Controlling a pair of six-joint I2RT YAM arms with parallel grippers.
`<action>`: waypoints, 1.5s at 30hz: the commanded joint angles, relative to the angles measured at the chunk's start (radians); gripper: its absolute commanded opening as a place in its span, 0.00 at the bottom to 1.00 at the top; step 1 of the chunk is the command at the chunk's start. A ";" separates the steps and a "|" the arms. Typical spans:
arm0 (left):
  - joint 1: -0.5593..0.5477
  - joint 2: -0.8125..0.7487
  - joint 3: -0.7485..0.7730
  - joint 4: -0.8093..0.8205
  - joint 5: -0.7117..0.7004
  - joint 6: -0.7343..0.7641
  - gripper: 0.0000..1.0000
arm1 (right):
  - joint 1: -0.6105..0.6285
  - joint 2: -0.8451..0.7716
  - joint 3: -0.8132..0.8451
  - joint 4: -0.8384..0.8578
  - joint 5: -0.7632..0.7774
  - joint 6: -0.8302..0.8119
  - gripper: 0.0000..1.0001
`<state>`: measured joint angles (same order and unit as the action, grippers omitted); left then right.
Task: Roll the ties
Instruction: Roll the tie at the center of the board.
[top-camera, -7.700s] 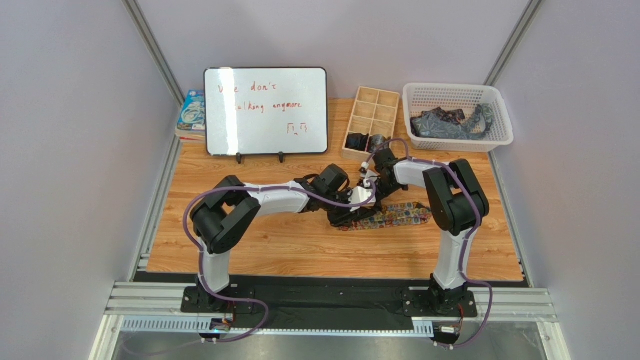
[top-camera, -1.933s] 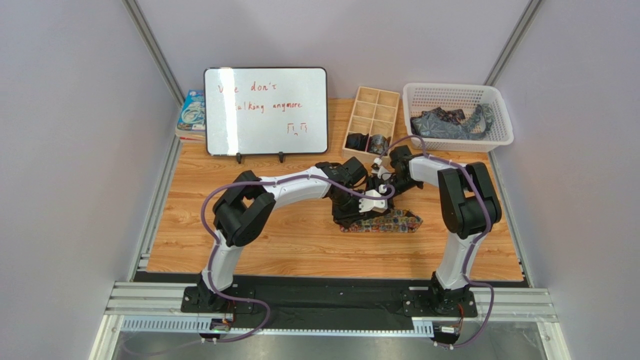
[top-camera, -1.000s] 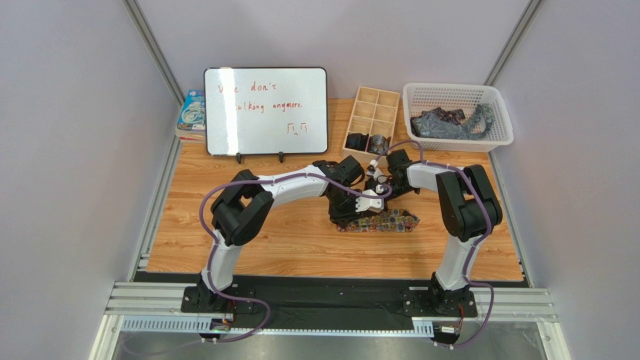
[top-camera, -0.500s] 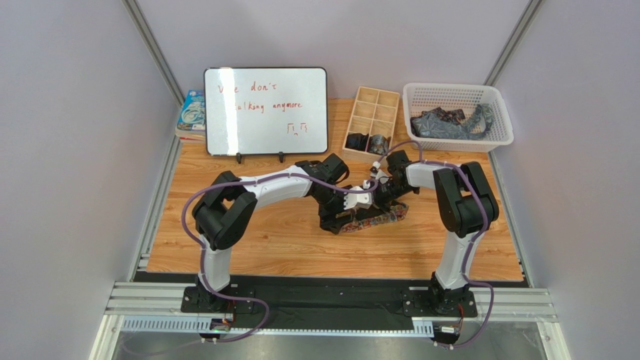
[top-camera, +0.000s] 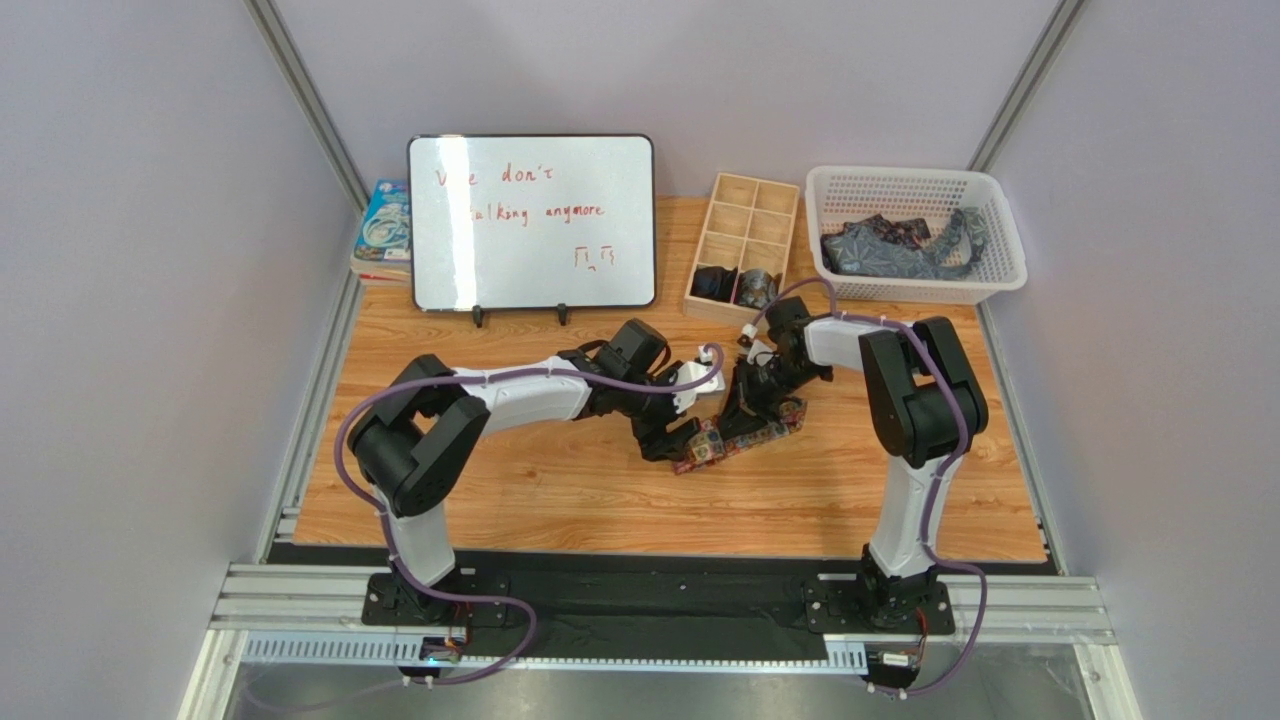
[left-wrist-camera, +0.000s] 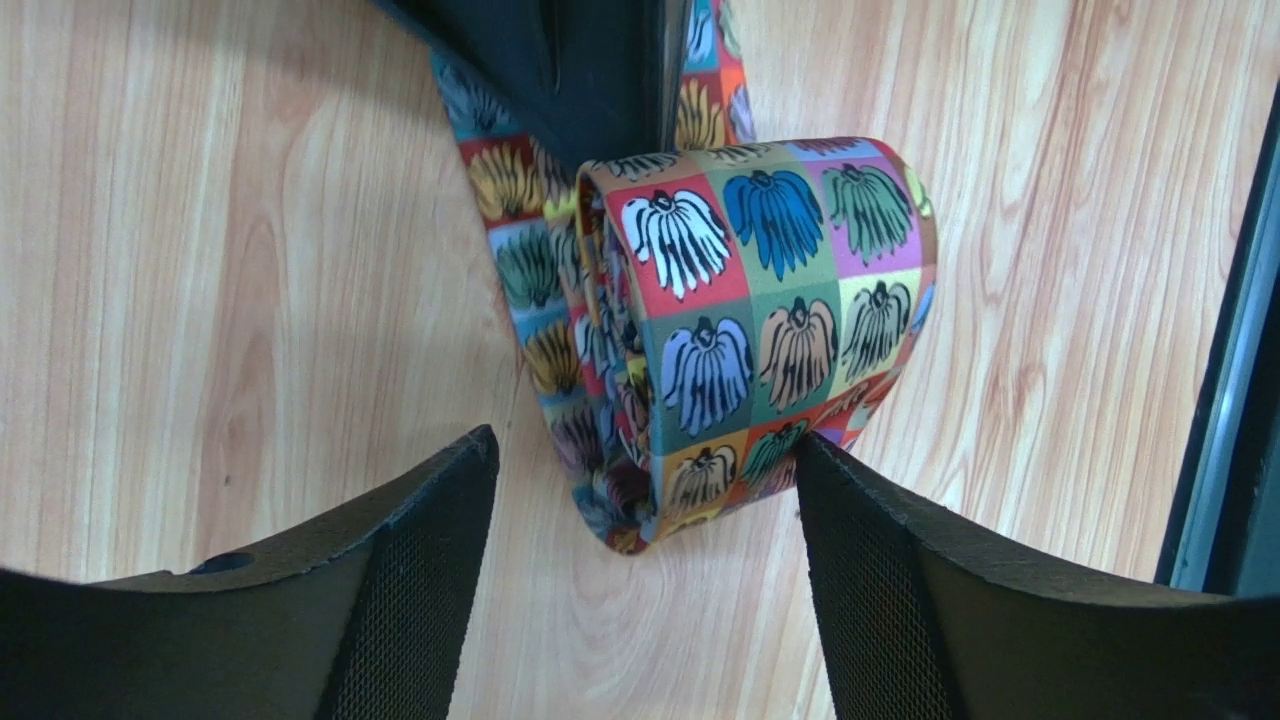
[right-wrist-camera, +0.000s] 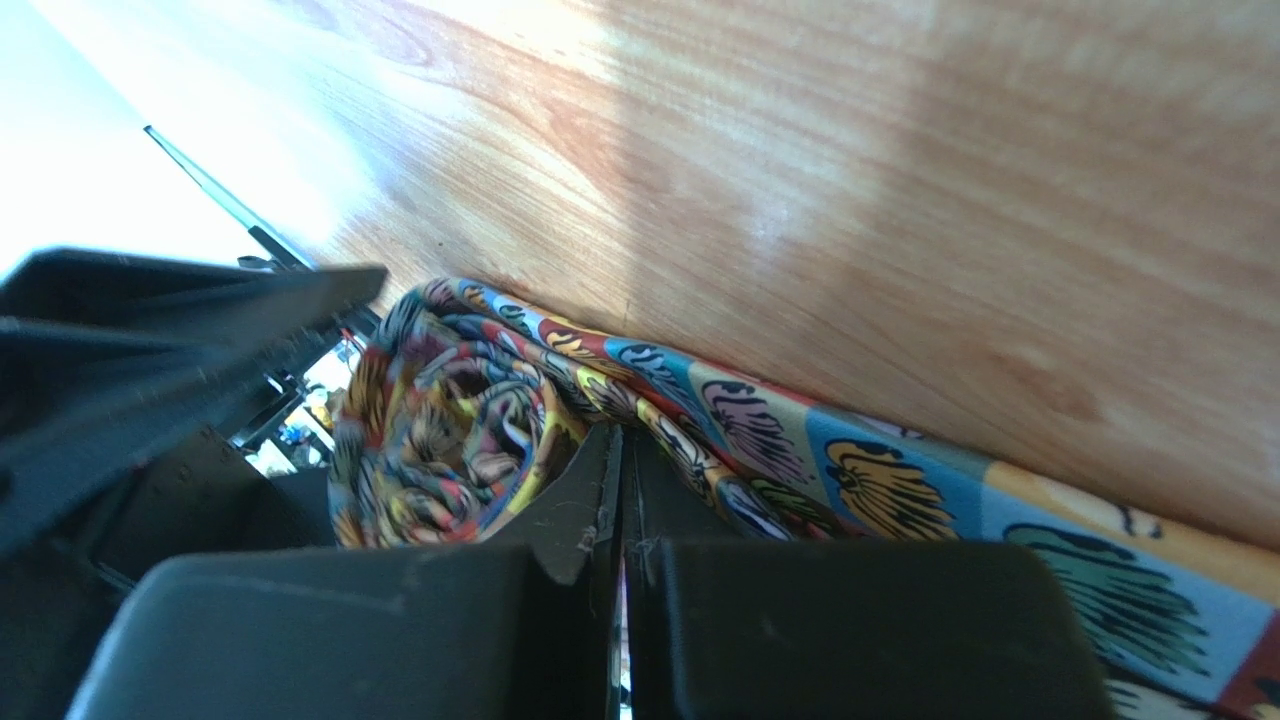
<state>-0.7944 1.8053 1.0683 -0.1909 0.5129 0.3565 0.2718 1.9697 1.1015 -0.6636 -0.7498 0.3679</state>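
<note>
A multicoloured tie (top-camera: 739, 438) lies partly rolled on the wooden table, with a short flat tail running right. In the left wrist view the roll (left-wrist-camera: 766, 315) stands on its edge. My left gripper (left-wrist-camera: 646, 450) is open, with one finger (left-wrist-camera: 406, 585) left of the roll and the other touching its right side. My right gripper (right-wrist-camera: 621, 450) is shut, its tips pressed against the fabric where the roll (right-wrist-camera: 436, 435) meets the flat tail (right-wrist-camera: 902, 480). From above, the left gripper (top-camera: 673, 432) and right gripper (top-camera: 759, 399) meet over the tie.
A white basket (top-camera: 992, 225) at the back right holds dark ties (top-camera: 902, 245). A wooden divided box (top-camera: 747, 203) beside it has rolled dark ties (top-camera: 715, 282) in its near compartments. A whiteboard (top-camera: 532, 222) and a book (top-camera: 383, 225) stand at the back left.
My left gripper has opened and risen a little, its fingers still either side of the roll. The tie's flat tail has grown shorter and the roll sits further left. The right gripper stays shut.
</note>
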 joint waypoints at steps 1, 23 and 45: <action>-0.028 0.024 0.028 0.070 -0.036 -0.048 0.72 | 0.010 0.049 -0.003 0.036 0.198 -0.050 0.00; -0.055 -0.155 -0.070 0.149 -0.085 -0.031 0.98 | 0.017 0.083 0.044 -0.028 0.259 -0.055 0.00; -0.091 -0.003 -0.002 0.005 -0.217 0.070 0.52 | -0.006 0.101 0.037 -0.039 0.262 -0.027 0.00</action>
<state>-0.9070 1.8423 1.0805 -0.1093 0.2928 0.3698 0.2783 2.0094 1.1679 -0.7525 -0.7177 0.3710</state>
